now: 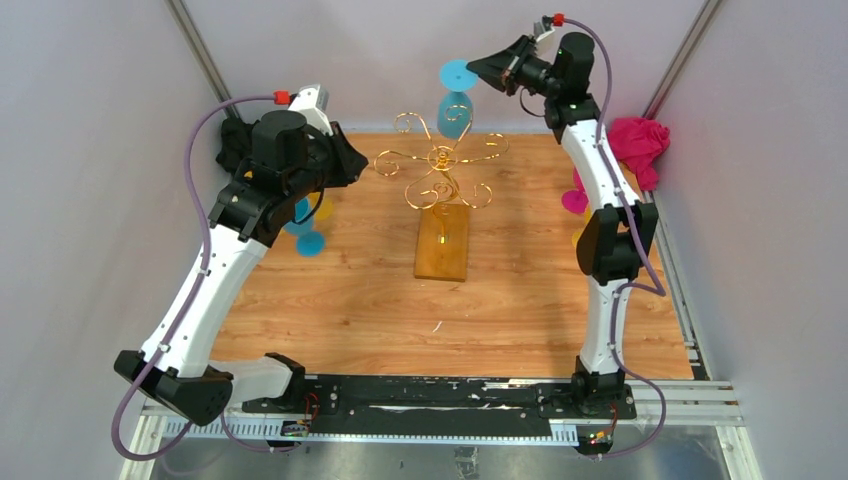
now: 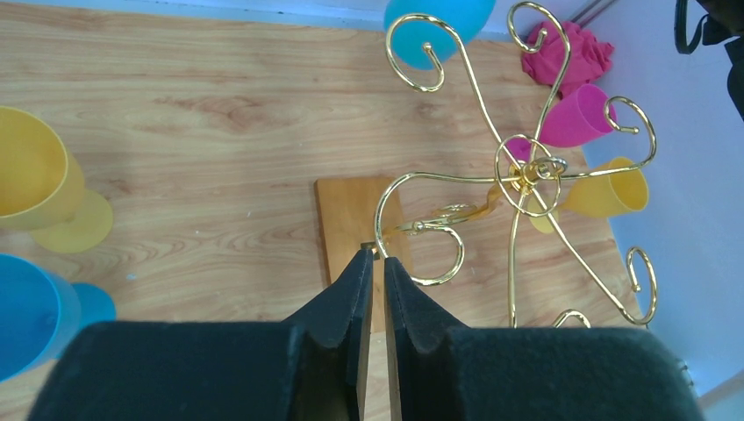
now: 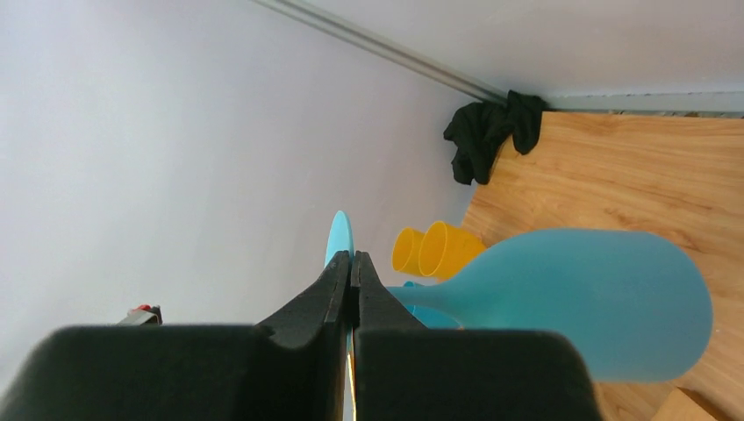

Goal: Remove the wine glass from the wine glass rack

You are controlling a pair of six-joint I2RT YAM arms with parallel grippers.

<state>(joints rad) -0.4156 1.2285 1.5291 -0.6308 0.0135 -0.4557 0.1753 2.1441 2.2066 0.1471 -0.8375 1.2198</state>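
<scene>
**A:** Entry one, right gripper [image 3: 353, 256]?

**B:** Closed flat on the thin round foot [image 3: 339, 232] of the turquoise plastic wine glass [image 3: 579, 303]. The foot seems uppermost, with the bowl slung below.

**A:** Entry two, left gripper [image 2: 375, 260]?

**B:** Drawn to a narrow slit, apparently empty and clear of the gold wire wine glass rack [image 2: 526, 171]. The rack stands on its orange-brown wooden base [image 1: 443, 245] in the middle of the wood-grain desk [image 1: 350, 300].

**A:** Glass relative to rack?

**B:** Raised, just behind the far scroll arms. It looks free of the wire, though one curl overlaps the bowl from above, so contact cannot be excluded.

**A:** Step in hand?

**B:** Carry-off, I judge: the lift seems done, the placing is not. The next move calls for drawing the glass clear of the curls. Then it must be turned bowl-up, lowered onto bare desk and the foot released.
</scene>
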